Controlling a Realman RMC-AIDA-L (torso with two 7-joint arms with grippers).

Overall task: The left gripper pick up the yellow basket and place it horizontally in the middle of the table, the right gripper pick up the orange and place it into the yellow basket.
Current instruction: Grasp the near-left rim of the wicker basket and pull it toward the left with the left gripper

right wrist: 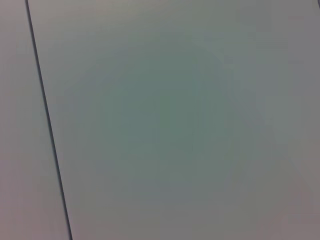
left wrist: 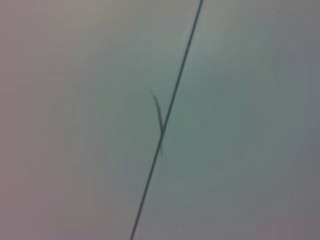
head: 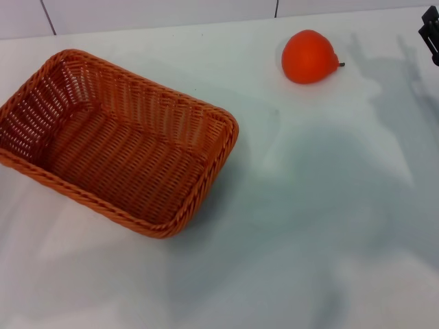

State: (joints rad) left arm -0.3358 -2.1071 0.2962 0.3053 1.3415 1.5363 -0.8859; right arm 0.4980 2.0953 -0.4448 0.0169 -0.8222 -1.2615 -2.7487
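The yellow basket point(head: 113, 144), an orange-brown woven wicker basket, sits empty on the white table point(head: 309, 226) at the left, turned at a slant. The orange point(head: 310, 57) lies on the table at the far right, apart from the basket. A black part of the right gripper point(head: 431, 34) shows at the right edge of the head view, to the right of the orange. The left gripper is out of view. Both wrist views show only a plain pale surface with a thin dark seam.
A pale wall with thin dark seams point(head: 48, 17) runs behind the table's far edge. Shadows of the arms fall on the table's right half point(head: 384, 103).
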